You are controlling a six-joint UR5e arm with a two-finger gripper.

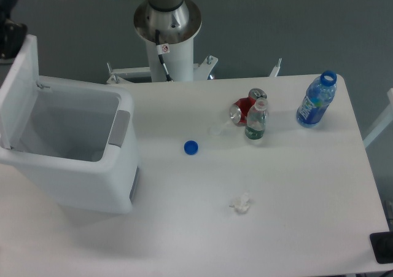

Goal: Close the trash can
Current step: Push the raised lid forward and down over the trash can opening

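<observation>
The trash can point(92, 172) is a large white boxy bin on the left of the table. Its flat white lid point(18, 89) stands open, almost upright, along the bin's left side. The inside looks empty. A grey latch tab point(120, 128) sits on the right rim. A dark part of my gripper point(9, 36) shows at the top left corner, just above the lid's upper edge. It is cut off by the frame, so its fingers do not show.
The robot base point(167, 25) stands behind the table. On the table lie a blue bottle cap point(191, 147), a red can point(244, 109), a small green-label bottle point(256, 123), a blue bottle point(316, 102) and crumpled paper point(241, 203).
</observation>
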